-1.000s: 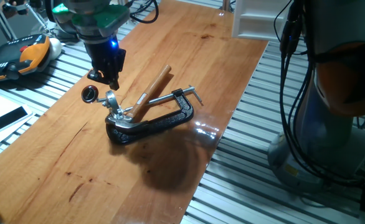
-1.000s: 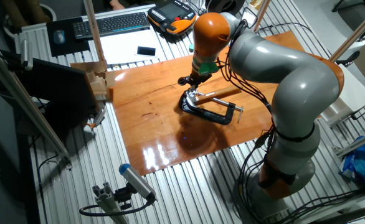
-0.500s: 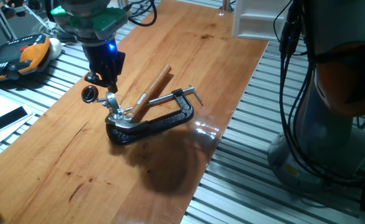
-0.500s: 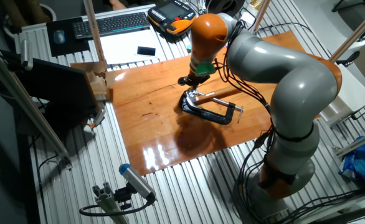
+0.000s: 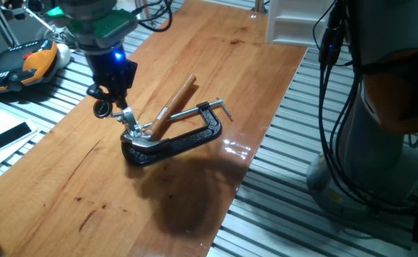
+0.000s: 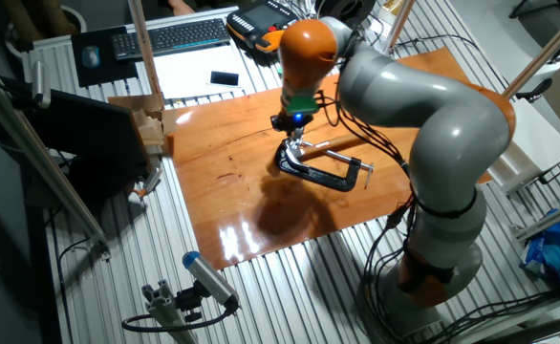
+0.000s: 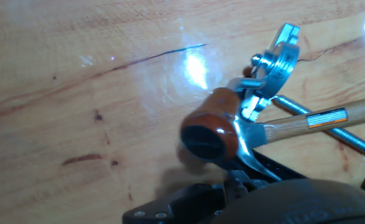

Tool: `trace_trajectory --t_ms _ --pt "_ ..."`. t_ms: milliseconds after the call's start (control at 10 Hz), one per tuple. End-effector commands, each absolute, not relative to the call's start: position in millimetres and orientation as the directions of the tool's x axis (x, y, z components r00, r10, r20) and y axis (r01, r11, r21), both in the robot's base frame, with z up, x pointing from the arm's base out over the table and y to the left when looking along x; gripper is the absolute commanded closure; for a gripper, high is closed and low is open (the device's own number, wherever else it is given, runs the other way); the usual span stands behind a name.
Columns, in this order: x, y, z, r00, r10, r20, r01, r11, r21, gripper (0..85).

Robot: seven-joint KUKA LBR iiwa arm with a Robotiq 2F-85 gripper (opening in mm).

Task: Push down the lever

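The lever is a short bent metal rod with a dark-reddish knob point(image 5: 102, 109), joined to a silvery fitting point(image 5: 129, 118) at one end of a black C-clamp point(image 5: 177, 139). The clamp lies on the wooden table point(image 5: 216, 64). My gripper point(image 5: 108, 94) hangs right above the knob, its fingers close together with nothing between them. I cannot tell if they touch the knob. In the hand view the knob point(image 7: 208, 132) is large and central, beside the fitting point(image 7: 273, 61). In the other fixed view my gripper point(image 6: 289, 121) is above the clamp's point(image 6: 324, 174) near end.
A brown wooden handle point(image 5: 178, 100) leans across the clamp, next to the threaded screw with its T-bar point(image 5: 222, 107). An orange-black pendant point(image 5: 25, 63) and a phone point(image 5: 12, 134) lie left of the table. A white box point(image 5: 289, 21) stands at the far end.
My gripper has moved left and slightly toward the camera, from above the fitting to above the knob. The lever and the clamp have not visibly moved.
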State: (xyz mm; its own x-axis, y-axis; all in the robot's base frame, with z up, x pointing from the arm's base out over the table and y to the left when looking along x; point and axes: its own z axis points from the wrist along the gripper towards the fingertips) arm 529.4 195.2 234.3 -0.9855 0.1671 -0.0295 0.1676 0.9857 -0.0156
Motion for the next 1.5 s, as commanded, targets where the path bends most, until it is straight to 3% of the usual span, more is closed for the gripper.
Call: trace_trajectory --t_ms 0,1400 --pt "530.3 198.8 232.8 -0.984 0.173 -0.032 0.173 0.985 -0.018 85.0" --pt "539.5 217.6 220.9 -0.964 0.258 -0.07 0.263 0.962 -0.068 85.0"
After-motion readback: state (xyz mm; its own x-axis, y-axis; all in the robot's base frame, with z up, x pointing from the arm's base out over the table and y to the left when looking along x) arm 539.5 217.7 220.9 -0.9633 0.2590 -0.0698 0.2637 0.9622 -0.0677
